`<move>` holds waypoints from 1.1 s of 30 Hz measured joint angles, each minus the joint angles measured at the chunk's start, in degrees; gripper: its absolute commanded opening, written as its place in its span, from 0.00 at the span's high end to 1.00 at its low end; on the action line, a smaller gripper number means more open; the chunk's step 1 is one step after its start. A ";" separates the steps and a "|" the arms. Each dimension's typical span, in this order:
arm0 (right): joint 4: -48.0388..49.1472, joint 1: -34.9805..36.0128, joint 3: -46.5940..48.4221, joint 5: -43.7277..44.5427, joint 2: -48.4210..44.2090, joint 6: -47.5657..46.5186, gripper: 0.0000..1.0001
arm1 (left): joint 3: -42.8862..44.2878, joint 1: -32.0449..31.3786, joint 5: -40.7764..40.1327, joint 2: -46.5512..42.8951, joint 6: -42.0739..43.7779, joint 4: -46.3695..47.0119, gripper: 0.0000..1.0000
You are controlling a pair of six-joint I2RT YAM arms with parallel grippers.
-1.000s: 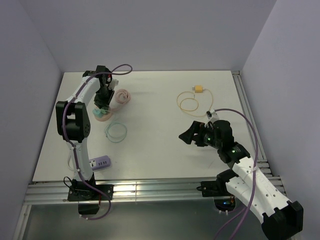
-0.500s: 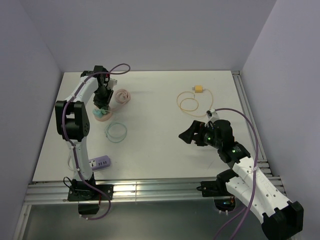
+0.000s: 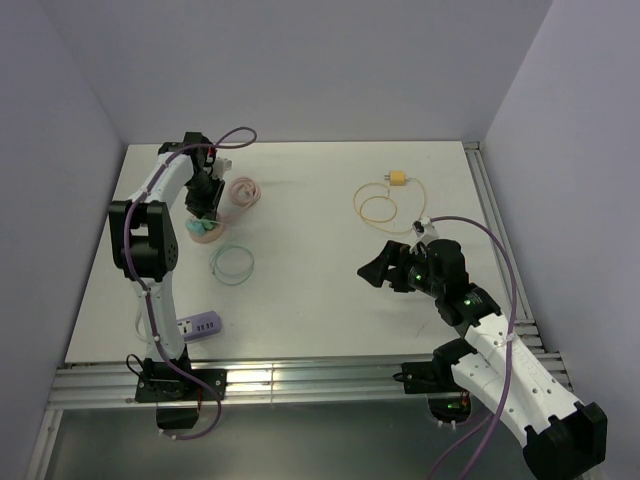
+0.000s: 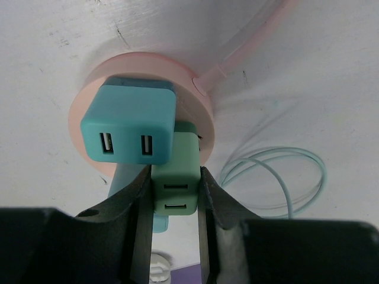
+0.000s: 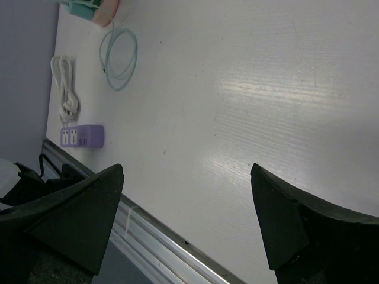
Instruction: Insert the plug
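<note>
My left gripper (image 4: 173,180) is shut on a light green plug (image 4: 175,160) with two USB slots. It holds the plug against the lower right rim of a round pink socket base (image 4: 201,115). A teal plug block (image 4: 130,127) sits on that base beside it. In the top view my left gripper (image 3: 204,207) is right over the pink base (image 3: 204,233) at the table's far left. My right gripper (image 3: 378,270) is open and empty, low over the table's right middle. In its own view (image 5: 186,177) only bare table and the metal rail at its front edge lie between the fingers.
A pink cable coil (image 3: 244,192) lies right of the base. A light green cable loop (image 3: 232,263) lies in front of it. A purple power strip (image 3: 201,325) sits near the front left edge. A yellow plug (image 3: 398,179) with its looped cable (image 3: 378,206) lies far right.
My left gripper has shifted slightly to the left over the pink base, still holding the green plug. The right arm has not moved.
</note>
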 measured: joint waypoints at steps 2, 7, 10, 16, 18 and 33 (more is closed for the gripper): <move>0.00 0.00 0.00 0.00 0.00 0.00 0.06 | -0.24 -0.02 -0.07 -0.02 -0.13 0.24 1.00; 0.00 0.00 -0.02 0.02 -0.04 0.00 0.06 | -1.11 -0.52 -1.03 -0.04 -0.20 0.81 1.00; -0.02 0.00 -0.02 0.17 -0.42 0.02 0.06 | -1.29 -1.01 -2.01 0.02 -0.20 0.85 1.00; -0.24 -0.02 -0.02 0.63 -2.25 0.04 0.05 | -1.36 -1.09 -2.25 0.07 -0.22 0.96 1.00; -0.28 -0.02 -0.02 0.68 -2.60 0.04 0.05 | -1.07 -1.11 -2.38 0.07 -0.37 0.74 1.00; -0.39 -0.02 -0.02 0.85 -2.80 0.48 0.06 | -2.01 -2.62 -4.22 1.07 -4.52 2.03 0.26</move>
